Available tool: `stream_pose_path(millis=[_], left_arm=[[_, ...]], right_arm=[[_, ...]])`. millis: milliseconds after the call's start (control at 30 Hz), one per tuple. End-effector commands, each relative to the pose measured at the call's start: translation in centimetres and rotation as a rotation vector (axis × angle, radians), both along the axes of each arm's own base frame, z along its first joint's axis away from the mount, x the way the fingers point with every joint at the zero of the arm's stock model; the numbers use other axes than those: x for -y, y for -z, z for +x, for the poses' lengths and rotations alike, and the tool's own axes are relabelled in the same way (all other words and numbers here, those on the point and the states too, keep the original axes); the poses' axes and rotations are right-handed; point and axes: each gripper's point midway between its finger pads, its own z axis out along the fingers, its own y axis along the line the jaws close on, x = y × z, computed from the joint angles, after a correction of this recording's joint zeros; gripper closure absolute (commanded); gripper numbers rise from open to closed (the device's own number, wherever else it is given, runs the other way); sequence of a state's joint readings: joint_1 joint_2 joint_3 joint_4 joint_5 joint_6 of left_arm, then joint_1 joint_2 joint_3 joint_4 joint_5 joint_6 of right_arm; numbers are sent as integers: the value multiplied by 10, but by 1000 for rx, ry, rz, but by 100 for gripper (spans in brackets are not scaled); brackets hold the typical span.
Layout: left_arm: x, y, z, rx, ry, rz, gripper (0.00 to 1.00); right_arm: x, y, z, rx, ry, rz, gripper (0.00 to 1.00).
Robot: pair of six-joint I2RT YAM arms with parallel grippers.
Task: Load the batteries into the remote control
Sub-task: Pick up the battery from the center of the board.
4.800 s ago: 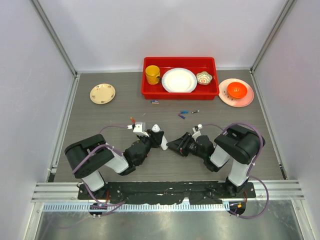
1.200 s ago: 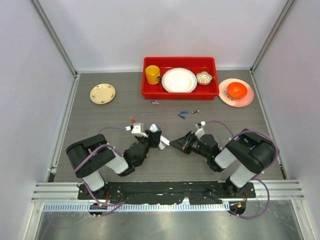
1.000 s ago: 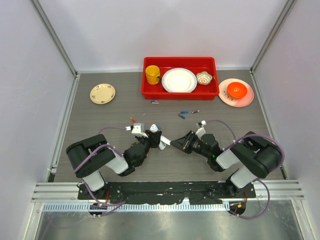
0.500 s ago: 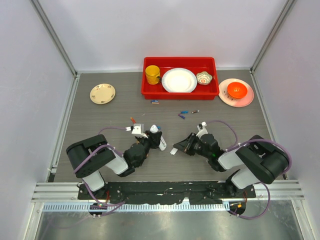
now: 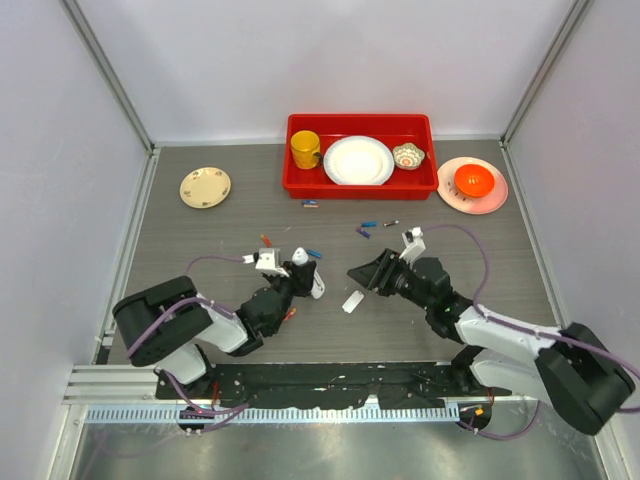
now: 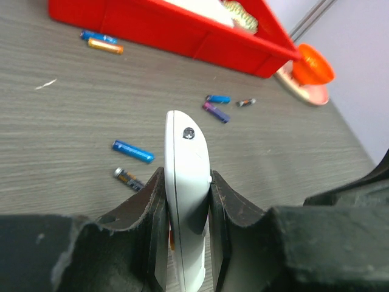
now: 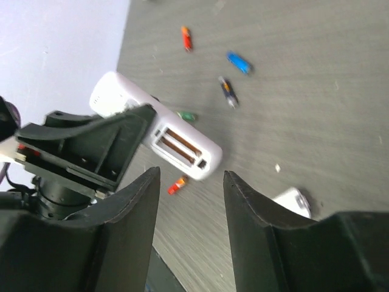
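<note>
My left gripper [image 5: 296, 281] is shut on the white remote control [image 5: 304, 271] and holds it on edge above the table; the left wrist view shows it clamped between both pads [image 6: 187, 182]. In the right wrist view the remote [image 7: 164, 135] shows its empty recessed slot. My right gripper [image 5: 362, 274] is open and empty, just right of the remote. A small plain white battery cover [image 5: 352, 302] lies on the table between the grippers. Batteries lie loose: blue [image 6: 132, 151], dark [image 6: 127, 178], blue [image 6: 217, 98], purple [image 6: 216, 112], green [image 7: 187, 116], red-orange [image 7: 177, 185].
A red tray [image 5: 360, 190] at the back holds a yellow mug [image 5: 305, 149], a white plate [image 5: 358, 160] and a small bowl [image 5: 408, 155]. A pink plate with an orange bowl [image 5: 472, 182] stands at its right. A cream saucer [image 5: 205, 187] sits at the back left.
My right gripper drew the small white battery cover away from the remote, let it drop on the table and pulled back to the right, open. The left gripper shifted slightly left with the remote.
</note>
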State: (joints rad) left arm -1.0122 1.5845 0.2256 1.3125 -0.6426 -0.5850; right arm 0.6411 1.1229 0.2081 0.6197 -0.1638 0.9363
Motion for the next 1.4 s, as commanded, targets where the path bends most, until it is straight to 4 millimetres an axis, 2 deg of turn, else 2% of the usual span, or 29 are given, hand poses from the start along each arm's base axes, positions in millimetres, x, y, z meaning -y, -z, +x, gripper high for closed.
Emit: stream_pose_path(millis=[0,33,67,100,133,167,200,233,267,300,367,400,433,467,500,600,633,667,700,833,933,1000,1067,1267,1300,1333,1367], left_arm=[[-4,-84,1,163,-14,-262,100],[-5,-92,-2,156,0,-278,100],[-4,-96,-4,144,20,-284,100],[-3,-98,-6,120,39,-289,100],[7,-81,-11,3,95,-255,100],[0,-101,-11,-17,105,-287,100],[-1,-99,-11,-87,120,-272,100],[0,-88,-12,-216,174,-192,100],[-2,-97,-15,-231,222,-187,100],[3,-99,-22,-262,302,-191,100],[6,-111,-39,-308,487,-267,100],[6,-113,-45,-323,530,-288,100],[1,-112,-45,-345,547,-306,100],[6,-115,-61,-380,643,-325,100],[5,-111,-66,-405,664,-333,100],[-2,-119,-80,-401,712,-423,100],[-7,-122,-78,-382,694,-451,100],[-13,-125,-75,-366,658,-486,100],[-21,-124,-78,-340,635,-498,100],[-48,-123,-68,-270,528,-530,100],[-62,-128,-65,-244,494,-548,100],[-62,-130,-66,-246,496,-529,100],[-63,-139,-65,-224,498,-531,100],[-59,-170,-65,-151,541,-501,100],[-59,-171,-65,-154,550,-497,100],[-58,-174,-66,-149,558,-498,100],[-58,-177,-67,-142,564,-498,100]], right_arm=[[12,-46,19,155,30,-151,48],[15,-51,21,159,39,-182,48],[18,-69,29,187,69,-201,48],[25,-61,26,161,63,-274,48],[32,-63,31,160,93,-312,48],[35,-72,35,173,111,-341,48],[42,-64,32,150,106,-408,48],[46,-64,32,149,111,-441,48],[53,-68,38,159,150,-479,47],[58,-61,35,137,151,-533,47],[65,-60,39,143,166,-629,47],[77,-54,40,130,203,-713,46],[75,-60,41,150,207,-754,46],[77,-54,41,135,207,-810,45],[89,-53,42,131,257,-886,45],[80,-57,41,164,274,-908,44],[76,-49,39,172,238,-906,43],[62,-57,42,216,218,-828,43],[42,-52,33,225,108,-763,42],[-4,-37,11,221,-150,-657,42],[-28,-26,-1,227,-226,-610,38],[-39,-17,-4,204,-255,-593,34],[-48,-15,-2,195,-265,-586,33],[-68,-8,29,225,-239,-659,33],[-76,-18,37,255,-240,-657,34],[-80,-6,41,237,-252,-688,35],[-84,-5,43,242,-264,-695,37]])
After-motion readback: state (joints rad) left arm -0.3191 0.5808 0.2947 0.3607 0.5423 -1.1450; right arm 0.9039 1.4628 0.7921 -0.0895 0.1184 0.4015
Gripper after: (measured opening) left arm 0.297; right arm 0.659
